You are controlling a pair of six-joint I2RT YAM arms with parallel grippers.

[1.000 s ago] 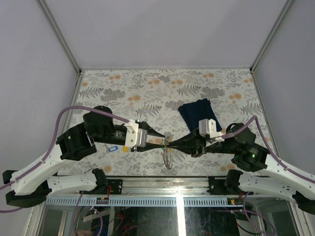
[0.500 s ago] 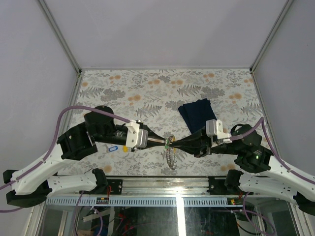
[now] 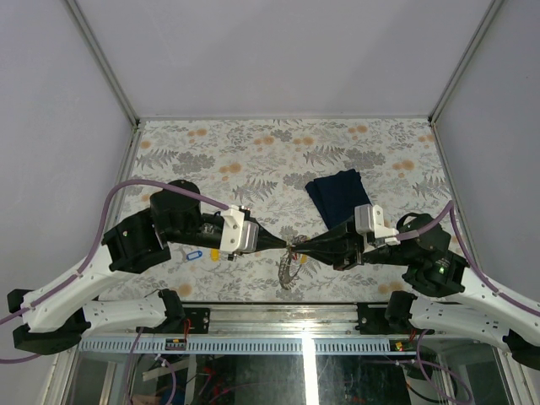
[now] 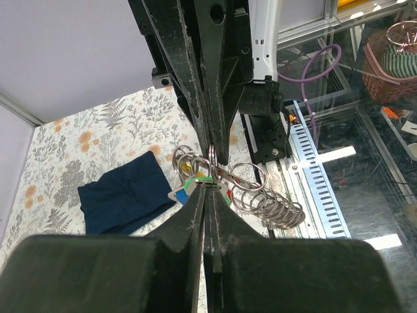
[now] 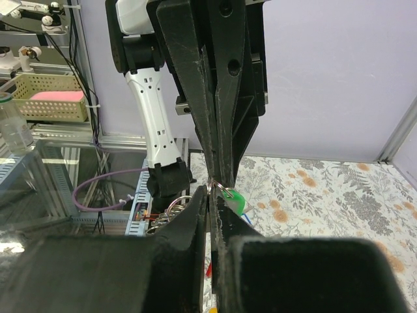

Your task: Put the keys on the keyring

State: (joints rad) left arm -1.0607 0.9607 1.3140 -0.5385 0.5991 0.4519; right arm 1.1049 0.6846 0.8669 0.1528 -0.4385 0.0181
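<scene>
On the left, a blue key (image 3: 193,253) lies flat on the table (image 3: 253,160). It is near the front edge and just beside the left arm. A bit of a yellow key (image 3: 214,252) peeks out right next to it, partly hidden under the arm. Both are well apart from the ring, so these two are not done yet.

Next comes the left gripper (image 3: 281,245). It points to the right, up in the air over the near part of the table. Its fingers are shut tight. They seem to pinch the green key (image 4: 194,186), whose green tag sits right at the tips.

In the middle, the keyring (image 3: 289,270) hangs down in the air from the spot where the two grippers meet. It is a bunch of shiny loops, and it does not seem to touch the table.

The right gripper (image 3: 299,246) points to the left, tip to tip with the other one. Its fingers are shut tight too, and it seems to hold the keyring up. I cannot tell if the green key is already hooked on the ring or only pressed against it.

Far on the right lies a dark blue cloth (image 3: 340,196), which nothing touches.

So I think the job is past its first key, with two more to go.
</scene>
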